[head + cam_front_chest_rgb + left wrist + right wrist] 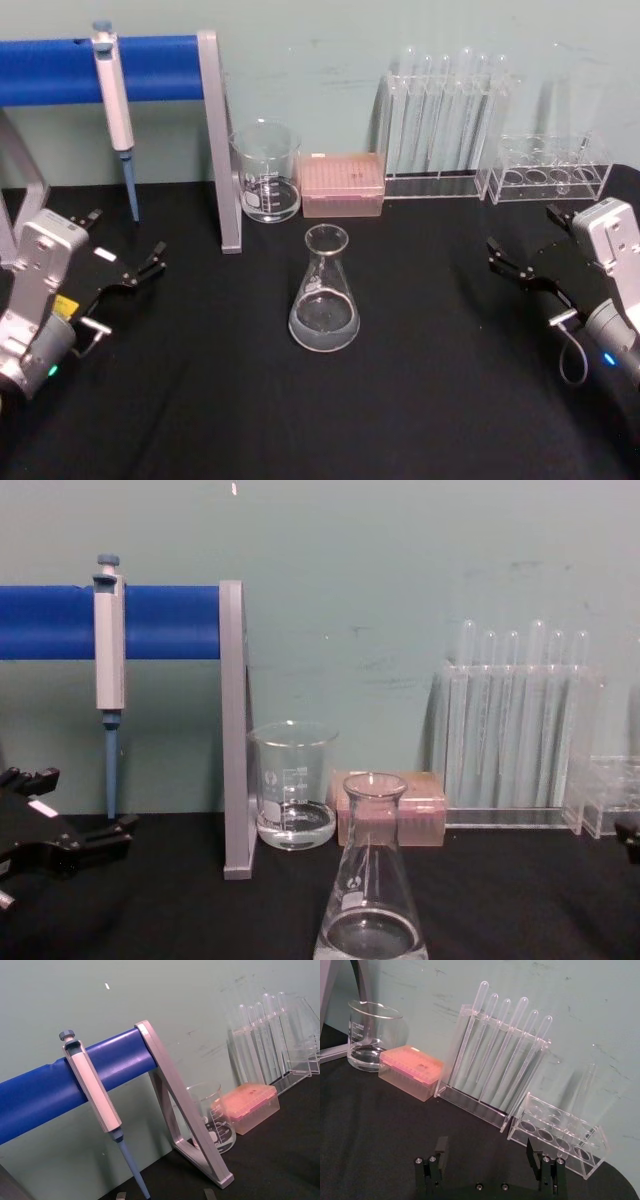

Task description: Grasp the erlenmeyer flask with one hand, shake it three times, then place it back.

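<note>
Black cloth [200,400] runs under everything. At its left sits the left gripper [122,243], jaws apart. The flask [323,297] stands upright in the middle, near the beaker [266,172], well clear of both arms. The right gripper [524,238] gapes too. Pinching the sloped glass could squirt it loose, toppling it and spilling liquid.

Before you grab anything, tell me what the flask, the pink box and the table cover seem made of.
The flask: likely clear glass, smooth and glossy; the liquid in its base shows straight through.
The pink box: probably plastic, translucent and slightly frosted; its walls glow with light.
The table cover: black, matte, no reflections; cloth or rubber mat, I can't tell which.
</note>
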{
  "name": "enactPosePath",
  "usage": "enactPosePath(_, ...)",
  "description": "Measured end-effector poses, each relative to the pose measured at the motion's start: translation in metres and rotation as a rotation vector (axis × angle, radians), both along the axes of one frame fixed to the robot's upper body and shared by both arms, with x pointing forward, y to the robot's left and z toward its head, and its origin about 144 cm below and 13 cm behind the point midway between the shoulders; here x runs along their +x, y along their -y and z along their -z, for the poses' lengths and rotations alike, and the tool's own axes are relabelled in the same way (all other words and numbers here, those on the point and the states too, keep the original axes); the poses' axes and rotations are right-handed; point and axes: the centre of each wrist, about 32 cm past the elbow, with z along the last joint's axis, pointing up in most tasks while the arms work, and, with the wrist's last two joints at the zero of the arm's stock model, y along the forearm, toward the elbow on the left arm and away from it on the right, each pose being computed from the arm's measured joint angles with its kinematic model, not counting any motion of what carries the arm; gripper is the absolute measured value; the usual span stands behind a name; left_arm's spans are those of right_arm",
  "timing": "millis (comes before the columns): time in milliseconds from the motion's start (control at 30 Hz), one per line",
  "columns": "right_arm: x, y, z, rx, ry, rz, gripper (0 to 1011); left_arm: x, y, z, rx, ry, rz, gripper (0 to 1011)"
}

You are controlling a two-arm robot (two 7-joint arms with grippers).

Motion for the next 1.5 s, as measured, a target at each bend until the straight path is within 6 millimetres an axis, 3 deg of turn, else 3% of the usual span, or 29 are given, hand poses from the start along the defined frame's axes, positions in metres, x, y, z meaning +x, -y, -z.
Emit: enactPosePath(1500,0.0,0.0,0.0,0.0,0.0,0.0,1002,0.0,0.0,0.0,0.0,0.0,0.0,1001)
